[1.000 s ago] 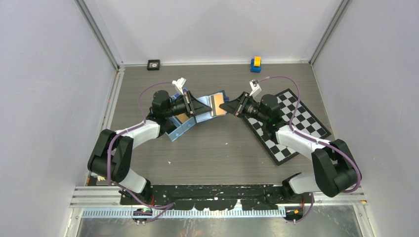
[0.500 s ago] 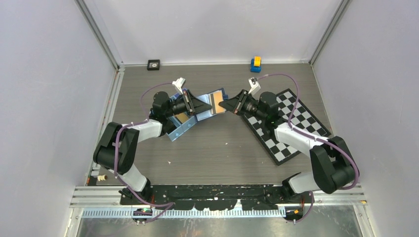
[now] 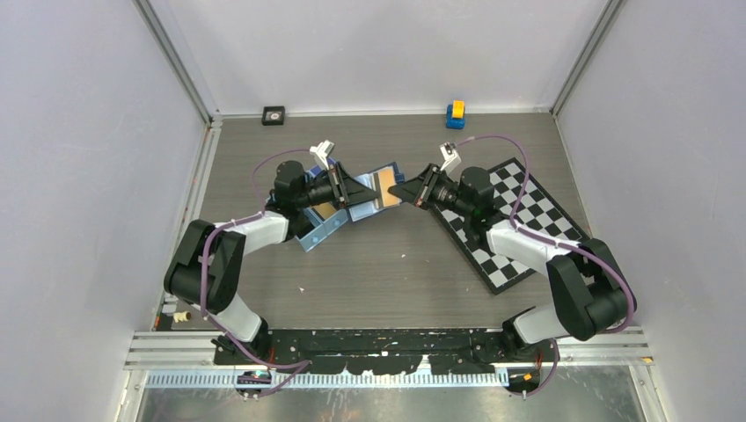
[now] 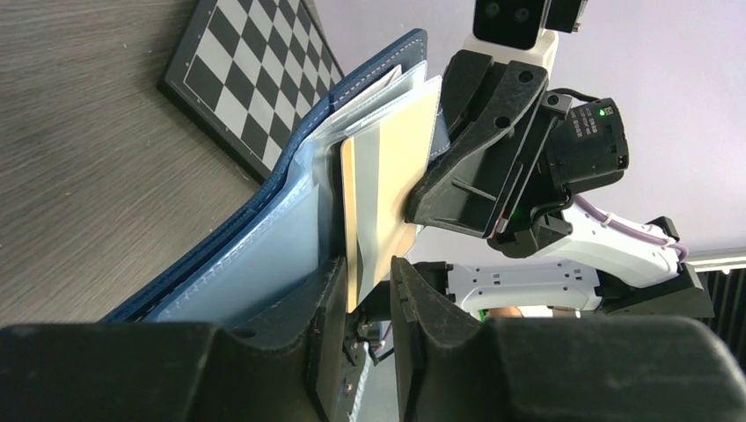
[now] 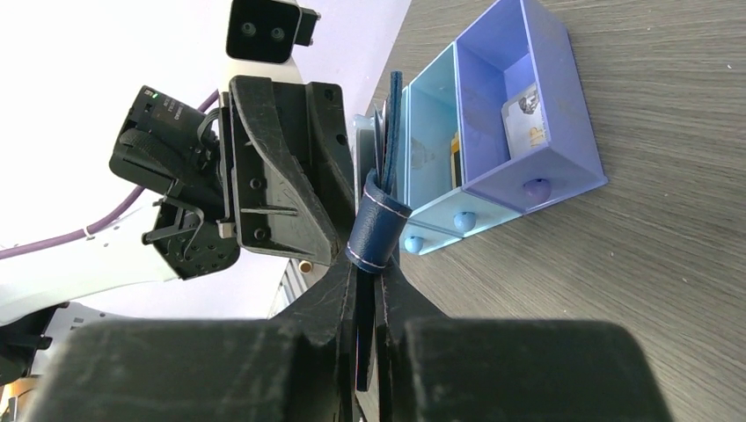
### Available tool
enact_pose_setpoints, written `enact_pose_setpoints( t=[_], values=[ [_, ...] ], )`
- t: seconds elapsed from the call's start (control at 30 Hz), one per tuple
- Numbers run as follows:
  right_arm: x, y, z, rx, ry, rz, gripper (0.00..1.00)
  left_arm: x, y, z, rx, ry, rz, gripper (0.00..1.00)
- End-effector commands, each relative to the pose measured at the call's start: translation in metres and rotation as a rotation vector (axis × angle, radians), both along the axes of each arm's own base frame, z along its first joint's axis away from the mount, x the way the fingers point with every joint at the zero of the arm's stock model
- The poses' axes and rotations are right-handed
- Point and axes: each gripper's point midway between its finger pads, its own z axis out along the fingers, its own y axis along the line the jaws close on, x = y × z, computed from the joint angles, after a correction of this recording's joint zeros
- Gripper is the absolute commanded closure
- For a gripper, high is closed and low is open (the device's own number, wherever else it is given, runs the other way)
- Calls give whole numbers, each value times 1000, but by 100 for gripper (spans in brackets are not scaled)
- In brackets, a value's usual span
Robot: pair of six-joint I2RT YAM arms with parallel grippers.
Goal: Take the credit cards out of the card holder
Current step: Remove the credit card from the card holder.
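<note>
**Top view.** Both arms meet over the table (image 3: 396, 264) centre. The card holder (image 3: 362, 209) is held off the table between them, open, just to the right of the tray (image 3: 321, 230). An orange-gold card (image 3: 384, 183) shows against its inner face. The left gripper (image 3: 369, 193) is at the holder's left side and the right gripper (image 3: 393, 189) at its right edge. A chessboard (image 3: 515, 220) lies under the right arm.

**Left wrist view.** The card (image 4: 391, 167) stands partly out of the holder's (image 4: 264, 237) clear pocket. Its lower edge sits between the left gripper's (image 4: 365, 272) fingers. The jaws stand narrowly apart: one finger lies against the card, and a dark gap shows on the other side. The right gripper's (image 4: 427, 198) tip meets the card's far edge.

**Right wrist view.** The right gripper (image 5: 365, 281) is clamped on the holder's (image 5: 378, 229) navy edge at a stitched loop. The holder stands edge-on. The tray (image 5: 545, 114) rests on the table behind it, with small items in its compartments.
</note>
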Motion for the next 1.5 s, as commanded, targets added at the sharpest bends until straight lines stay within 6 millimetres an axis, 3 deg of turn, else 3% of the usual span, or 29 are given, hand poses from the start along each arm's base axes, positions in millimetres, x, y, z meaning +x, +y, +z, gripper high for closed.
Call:
enact_pose_setpoints(
  t=[0.0,0.13,0.23,0.33,0.57,0.7,0.87,1.0,1.07,1.3,1.47],
  values=[
    [-12,16,20,24,-47,83,89,-6,-4,35,-55,-125,-23,77],
    [-8,17,15,30,-20,74,85,-12,-4,52,-124,-181,-46,89],
    [-5,19,6,27,13,75,84,-14,2,65,-179,-217,-39,91],
    [-2,21,0,24,35,80,84,-15,6,71,-204,-231,-34,91],
    [-3,26,-4,36,47,102,85,-15,5,72,-226,-224,-47,80],
    [-9,30,4,71,29,135,85,-13,4,67,-220,-203,-45,79],
    [-11,30,9,78,19,129,85,-8,4,58,-199,-176,-36,100],
    [-5,16,10,77,13,59,65,-3,11,52,-191,-152,-5,100],
    [-1,9,11,85,14,26,63,0,13,49,-185,-139,5,100],
    [4,-6,19,170,8,-5,64,6,13,33,-133,-85,21,100],
    [5,-10,22,178,2,-11,72,7,15,27,-79,-81,36,100]
  ],
)
